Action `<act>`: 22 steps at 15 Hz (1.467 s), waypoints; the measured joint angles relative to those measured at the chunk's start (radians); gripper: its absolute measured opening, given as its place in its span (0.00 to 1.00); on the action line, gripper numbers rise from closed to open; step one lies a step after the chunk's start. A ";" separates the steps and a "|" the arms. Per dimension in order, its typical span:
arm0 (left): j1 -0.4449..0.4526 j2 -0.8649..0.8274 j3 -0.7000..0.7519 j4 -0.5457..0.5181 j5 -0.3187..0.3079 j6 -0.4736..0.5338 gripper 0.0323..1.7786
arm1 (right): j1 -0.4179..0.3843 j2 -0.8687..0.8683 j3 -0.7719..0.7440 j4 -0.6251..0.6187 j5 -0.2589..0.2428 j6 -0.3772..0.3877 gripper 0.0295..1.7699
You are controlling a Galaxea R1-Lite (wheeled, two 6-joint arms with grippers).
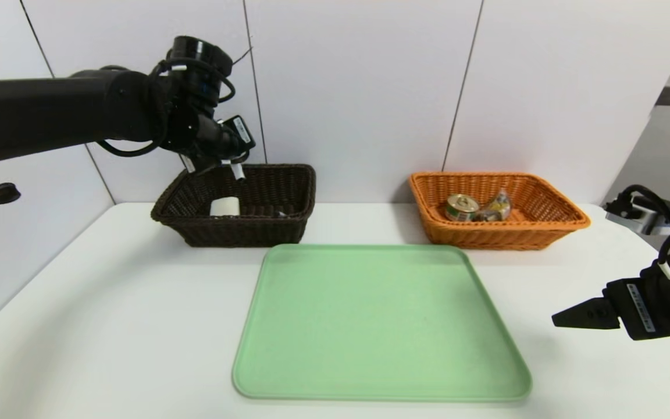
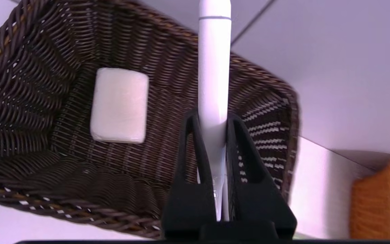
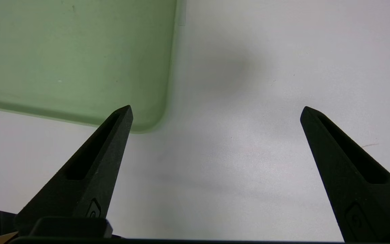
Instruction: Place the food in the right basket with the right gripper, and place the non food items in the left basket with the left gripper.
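Black left claw (image 2: 212, 135), clamped on a white marker (image 2: 214, 74), should part only over the dark brown wicker basket (image 2: 29, 78); the right claw (image 3: 215, 112) idles agape.

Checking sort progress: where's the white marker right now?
In the head view, the marker is clamped in the left gripper, held over the dark brown basket above the white block.

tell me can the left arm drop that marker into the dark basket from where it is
Probably yes: the left gripper, shut on the marker, hangs over the open dark basket, with only the white block lying inside, off to one side.
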State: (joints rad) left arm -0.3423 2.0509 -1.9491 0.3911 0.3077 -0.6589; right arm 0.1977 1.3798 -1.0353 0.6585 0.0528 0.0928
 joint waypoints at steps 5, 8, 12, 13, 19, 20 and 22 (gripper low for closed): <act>0.031 0.106 -0.002 -0.007 0.000 -0.004 0.07 | -0.006 0.006 -0.002 -0.001 0.000 -0.001 0.97; 0.037 0.142 -0.008 -0.010 -0.002 -0.004 0.07 | -0.009 0.009 -0.003 -0.002 0.001 -0.001 0.97; 0.042 0.167 -0.009 -0.018 0.000 -0.006 0.25 | -0.009 0.015 -0.004 -0.003 0.002 -0.003 0.97; 0.043 0.171 -0.009 -0.028 0.000 -0.005 0.34 | -0.010 0.017 -0.004 -0.003 0.002 -0.003 0.97; 0.047 0.093 -0.017 -0.033 0.004 0.082 0.67 | -0.019 0.017 -0.037 -0.024 -0.002 -0.002 0.97; 0.050 0.050 -0.019 -0.033 0.005 0.140 0.71 | -0.030 0.016 -0.069 -0.037 -0.007 -0.002 0.97; 0.057 -0.057 -0.012 -0.026 0.003 0.282 0.76 | -0.042 0.013 -0.160 -0.062 -0.037 -0.007 0.97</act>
State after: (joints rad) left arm -0.2851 1.9940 -1.9613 0.3651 0.3102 -0.3770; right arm 0.1553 1.3932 -1.1949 0.5964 0.0157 0.0860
